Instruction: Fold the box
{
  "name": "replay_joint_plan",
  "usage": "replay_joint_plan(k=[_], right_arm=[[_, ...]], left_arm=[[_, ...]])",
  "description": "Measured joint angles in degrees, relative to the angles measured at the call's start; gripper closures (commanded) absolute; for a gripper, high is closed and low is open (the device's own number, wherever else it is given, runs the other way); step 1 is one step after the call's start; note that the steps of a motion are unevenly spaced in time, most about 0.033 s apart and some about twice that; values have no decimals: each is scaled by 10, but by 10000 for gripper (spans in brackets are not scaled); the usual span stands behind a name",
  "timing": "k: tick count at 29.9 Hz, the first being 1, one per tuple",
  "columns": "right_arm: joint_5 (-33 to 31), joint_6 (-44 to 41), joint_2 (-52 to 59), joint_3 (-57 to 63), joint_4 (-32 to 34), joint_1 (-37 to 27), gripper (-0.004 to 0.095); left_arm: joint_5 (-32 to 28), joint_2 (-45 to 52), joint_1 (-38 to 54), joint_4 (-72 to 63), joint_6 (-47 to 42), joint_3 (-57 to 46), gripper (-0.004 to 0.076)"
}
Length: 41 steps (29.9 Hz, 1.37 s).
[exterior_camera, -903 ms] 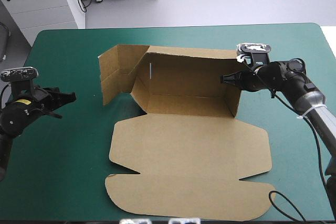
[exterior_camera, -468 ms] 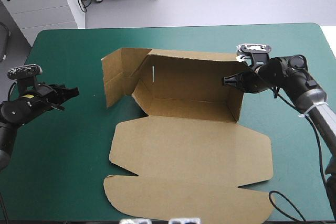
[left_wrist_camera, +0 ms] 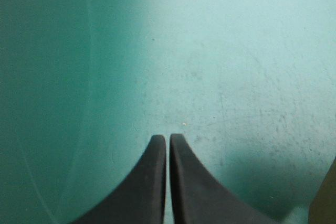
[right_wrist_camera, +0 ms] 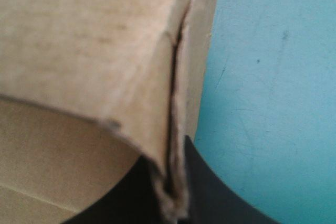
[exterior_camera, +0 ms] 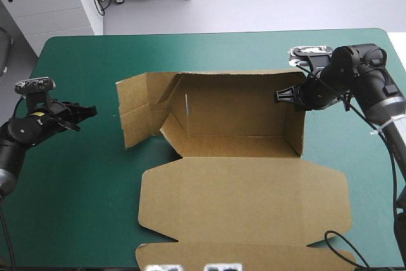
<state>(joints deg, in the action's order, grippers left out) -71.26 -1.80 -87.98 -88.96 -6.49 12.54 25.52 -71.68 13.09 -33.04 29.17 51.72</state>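
Brown board of the box (exterior_camera: 241, 182) lies mid-surface: back and side walls stand raised on its far half, and the lid lies flat toward the near edge, its front flaps reaching that edge. A loose side flap (exterior_camera: 134, 109) splays out leftward. The right claw (exterior_camera: 279, 96) is clamped on the right wall's top edge, the doubled board pinched between its black fingers (right_wrist_camera: 210, 192). The left claw (exterior_camera: 89, 112) hovers clenched and empty, well apart from the flap. The surface (exterior_camera: 82, 182) is bare teal-green cover to the left and along the far edge. A thin pale mark (exterior_camera: 187, 103) shows on the box's inner back wall.
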Motion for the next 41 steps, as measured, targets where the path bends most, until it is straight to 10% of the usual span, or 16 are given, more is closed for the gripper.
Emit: replay_joint_plan(k=[14,30,41], right_arm=[[1,1,-66,4,-18,0,916],[155,-4,-163,-5,-32,-5,907],[133,0,-168,-36,-41,-4,320]], left_arm=[[0,-1,0,0,2,0,718],[-2,-12,0,-20,2,0,718],[-6,-20,0,-26,2,0,718]])
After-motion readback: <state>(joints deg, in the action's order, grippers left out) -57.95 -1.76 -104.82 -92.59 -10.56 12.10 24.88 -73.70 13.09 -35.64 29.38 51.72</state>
